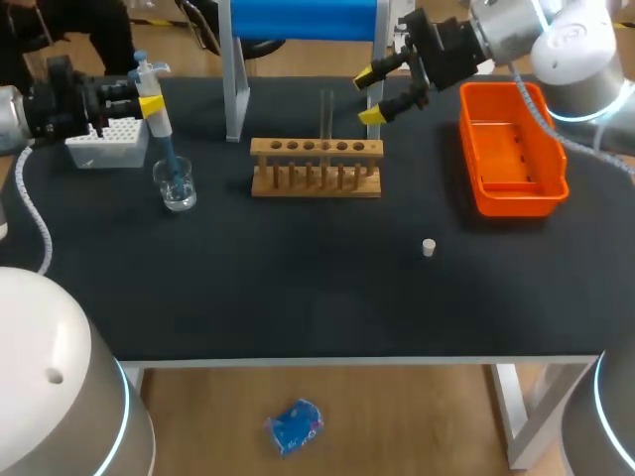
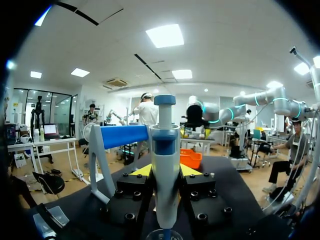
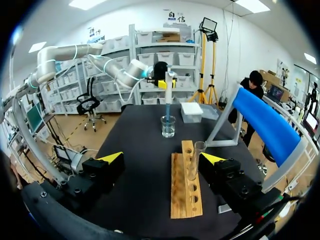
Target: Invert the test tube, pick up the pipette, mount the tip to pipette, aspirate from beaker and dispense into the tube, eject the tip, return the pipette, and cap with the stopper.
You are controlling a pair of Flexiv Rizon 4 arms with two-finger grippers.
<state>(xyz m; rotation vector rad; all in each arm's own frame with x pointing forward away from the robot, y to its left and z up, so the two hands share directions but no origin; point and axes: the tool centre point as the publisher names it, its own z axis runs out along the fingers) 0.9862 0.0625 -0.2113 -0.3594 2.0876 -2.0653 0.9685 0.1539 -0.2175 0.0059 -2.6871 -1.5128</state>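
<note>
- Wooden rack (image 1: 316,169) sits mid-table toward twelve o'clock, with the glass test tube (image 1: 326,111) standing upright in one of its holes, open end up.
- At about three o'clock of the tube hangs the right gripper (image 1: 375,96), its yellow-tipped fingers spread wide and holding nothing. From its own wrist the tube (image 3: 195,159) stands between the fingers, close by one of them; whether it touches that finger I cannot tell.
- Out at ten o'clock on the table, the left gripper (image 1: 149,104) has its fingers closed from both sides on the white and blue pipette (image 1: 151,84), held upright.
- From the left wrist the pipette (image 2: 165,165) rises straight up between the two fingers.
- Its tip reaches down into the clear beaker (image 1: 177,188), which stands at five o'clock of the white tip box (image 1: 107,144).
- Small and pale, the stopper (image 1: 429,247) lies alone on the black table (image 1: 298,297), at four o'clock of the rack and well apart from it.
- At two o'clock sits the orange bin (image 1: 511,149); the blue-barred stand (image 1: 298,20) is at twelve o'clock, behind the rack.
</note>
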